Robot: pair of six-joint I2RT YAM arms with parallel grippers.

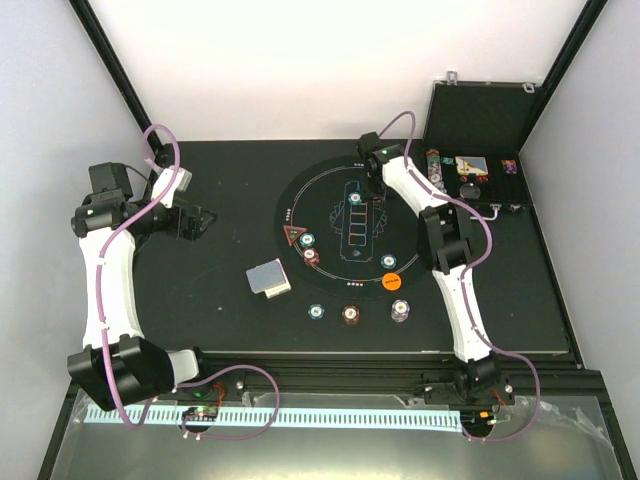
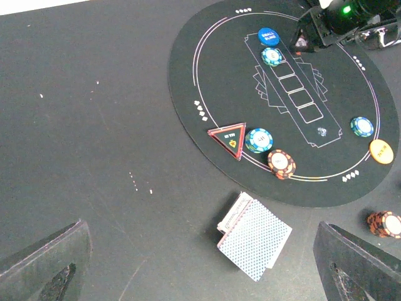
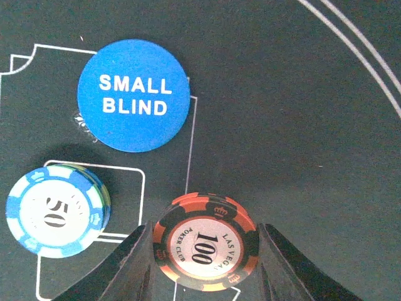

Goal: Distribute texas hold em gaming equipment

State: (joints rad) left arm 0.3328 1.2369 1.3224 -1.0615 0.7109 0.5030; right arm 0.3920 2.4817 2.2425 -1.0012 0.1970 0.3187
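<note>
My right gripper [image 1: 374,185] is at the far side of the round mat [image 1: 300,200]. In the right wrist view its fingers [image 3: 135,263] press both sides of a brown-red "100" chip [image 3: 205,248], low over the mat. A blue "SMALL BLIND" button [image 3: 133,95] and a blue "50" chip [image 3: 56,210] lie just beside it. My left gripper [image 1: 190,222] is open and empty, left of the mat. Its fingers [image 2: 44,266] frame the deck of cards [image 2: 254,238], which lies below them on the table. A red triangle [image 2: 229,139], a blue-green chip [image 2: 259,140] and a brown-red chip [image 2: 281,163] sit at the mat's near-left rim.
An orange button [image 1: 391,284] and a chip [image 1: 388,262] lie on the mat's near-right part. Three chip stacks [image 1: 351,315] stand in a row on the table in front of the mat. An open black case [image 1: 475,150] with more pieces is at the far right.
</note>
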